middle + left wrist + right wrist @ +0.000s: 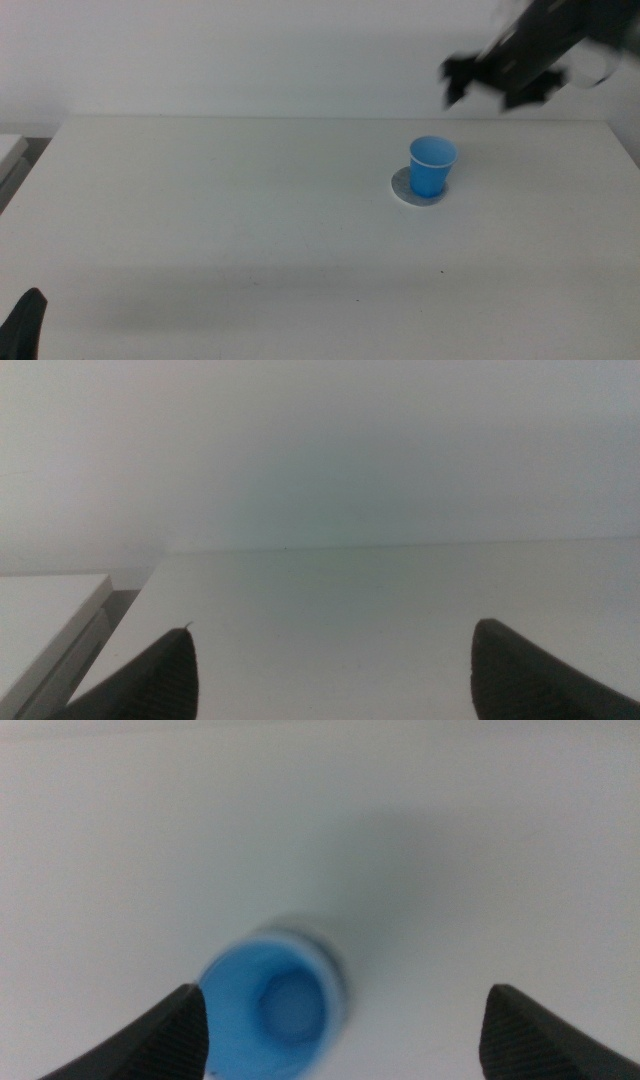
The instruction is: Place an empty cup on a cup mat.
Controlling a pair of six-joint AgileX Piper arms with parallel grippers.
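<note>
The white bench carries the task items right of centre. The right pincer hangs in the air beyond and to the right of the cup, jaws spread wide and empty. The left pincer waits at the near left corner, jaws likewise apart. The cup mat lies flat. The blue cup stands upright on it, empty inside.

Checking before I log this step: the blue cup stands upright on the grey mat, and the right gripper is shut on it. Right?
Not quite. The blue cup stands upright on the grey mat, but the right gripper is open and above it, clear of it, as the middle view shows.
</note>
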